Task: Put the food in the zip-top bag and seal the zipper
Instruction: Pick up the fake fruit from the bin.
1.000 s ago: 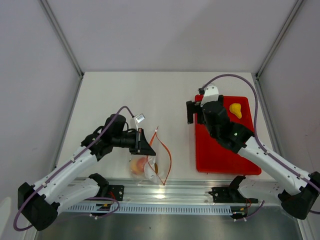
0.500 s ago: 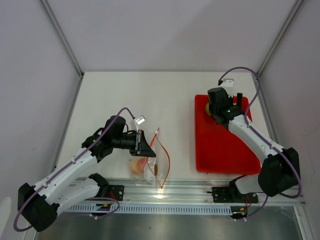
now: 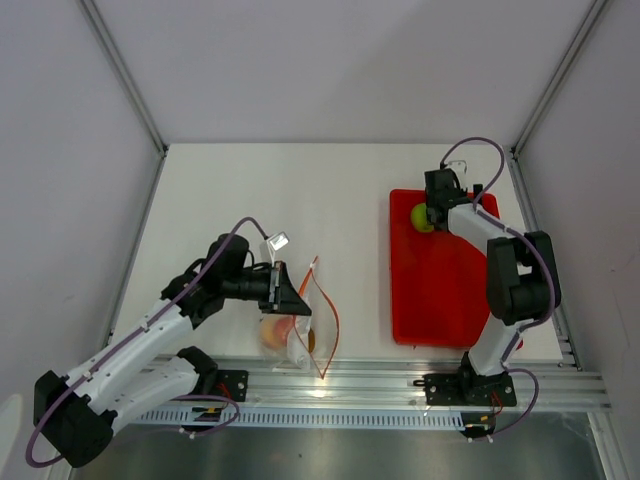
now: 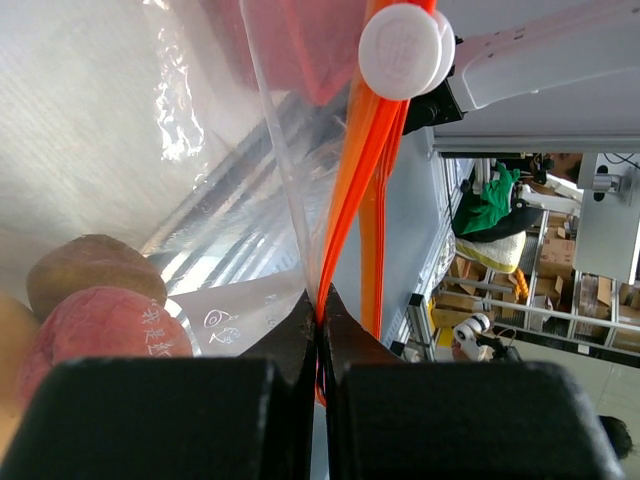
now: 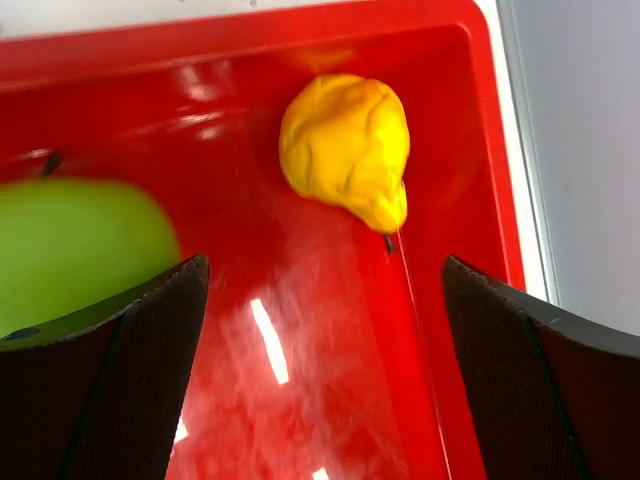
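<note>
left gripper (image 4: pixel 320 300): clamping shut on the zipper (image 4: pixel 350 200), holding the zip-top bag (image 3: pixel 305 325) up, well left of the red tray (image 3: pixel 440 300)
right gripper (image 5: pixel 320 300): hovering with jaws wide apart over the tray's far end
food: apple (image 3: pixel 422 217) and pear (image 5: pixel 347 150) lying in the tray
risk: apple sitting against one jaw, so a sideways move could be knocking it away
change: right arm having swung from the tray's left edge to its far end; left arm staying put
</note>
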Robot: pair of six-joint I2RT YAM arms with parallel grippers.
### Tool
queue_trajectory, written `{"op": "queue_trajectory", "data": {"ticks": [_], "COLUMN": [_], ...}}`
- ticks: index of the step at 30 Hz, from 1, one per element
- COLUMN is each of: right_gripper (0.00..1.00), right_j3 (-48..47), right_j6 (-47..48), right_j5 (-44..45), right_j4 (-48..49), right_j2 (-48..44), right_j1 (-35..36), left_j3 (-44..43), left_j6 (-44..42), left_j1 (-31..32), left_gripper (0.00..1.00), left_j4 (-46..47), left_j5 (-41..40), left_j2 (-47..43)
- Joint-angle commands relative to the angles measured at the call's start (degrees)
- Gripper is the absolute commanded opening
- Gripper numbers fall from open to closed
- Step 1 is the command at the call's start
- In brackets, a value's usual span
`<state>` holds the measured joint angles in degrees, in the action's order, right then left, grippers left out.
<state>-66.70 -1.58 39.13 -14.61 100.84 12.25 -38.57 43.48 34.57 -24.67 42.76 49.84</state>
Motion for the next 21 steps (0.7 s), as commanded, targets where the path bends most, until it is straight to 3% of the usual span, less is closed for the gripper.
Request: {"op": "queue_trajectory", "data": {"ticks": [1, 12, 21], "right_gripper": [0.97, 0.95, 0.85], "right_j3": [-4.66, -10.29, -9.51], "right_j6": [1.32, 4.22, 4.05], "right_j5": [-1.87, 1.21, 0.77], "right_j4": [4.5, 6.26, 8.46], "right_j2": [3.74, 14.56, 16.76], "right_j1": [-2.32, -3.72, -6.1], "left_j3": [0.16, -0.28, -2.13], "left_j6": [0.73, 0.37, 0.29], "left_j1": [0.15, 0.24, 0.24], "left_gripper": [0.0, 0.01, 0.01], "left_j4": [2.25, 4.18, 5.77], "left_j5": [1.45, 4.34, 5.23], "left_j2": [-0.8, 3.41, 7.28]}}
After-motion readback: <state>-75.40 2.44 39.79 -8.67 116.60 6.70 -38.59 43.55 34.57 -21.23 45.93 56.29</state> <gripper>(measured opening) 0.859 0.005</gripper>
